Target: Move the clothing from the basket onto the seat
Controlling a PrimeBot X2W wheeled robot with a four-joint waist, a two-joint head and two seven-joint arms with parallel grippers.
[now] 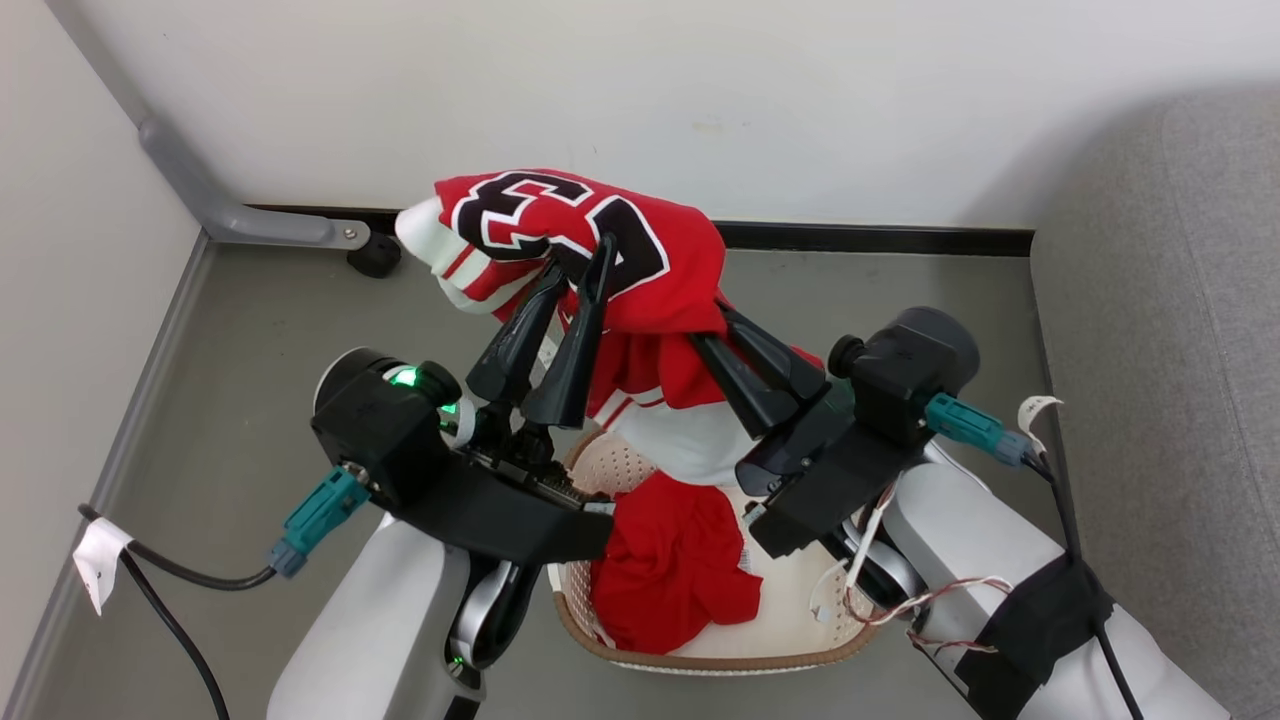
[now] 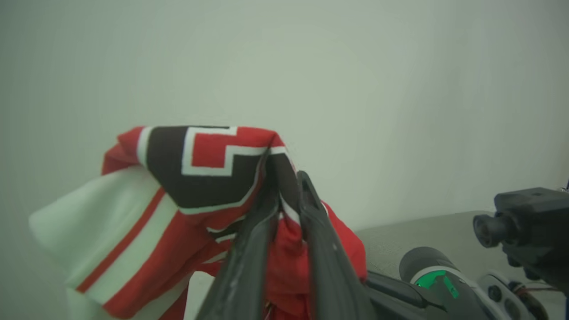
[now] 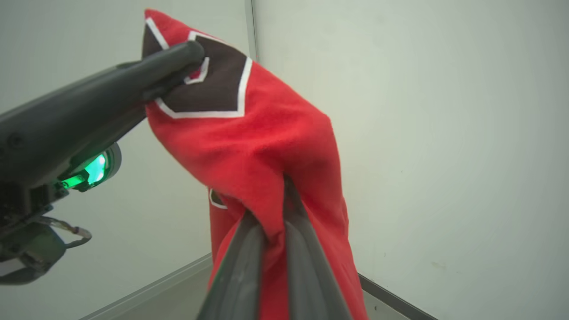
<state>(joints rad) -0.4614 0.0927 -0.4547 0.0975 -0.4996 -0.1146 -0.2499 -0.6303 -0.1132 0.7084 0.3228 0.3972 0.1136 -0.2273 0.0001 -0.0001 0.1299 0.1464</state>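
As the left claw (image 1: pixel 582 262) and right claw (image 1: pixel 716 334) each clamp its fabric, the red basketball jersey (image 1: pixel 640 250), numbered 23 in white-edged black, hangs above the laundry basket (image 1: pixel 700 662); a plain red garment (image 1: pixel 670 570) lies inside, with the grey sofa (image 1: pixel 1150 350) beside.

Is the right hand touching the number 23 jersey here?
Touching. The right wrist view shows the right hand closed on the jersey, with red fabric pinched between its two fingers.
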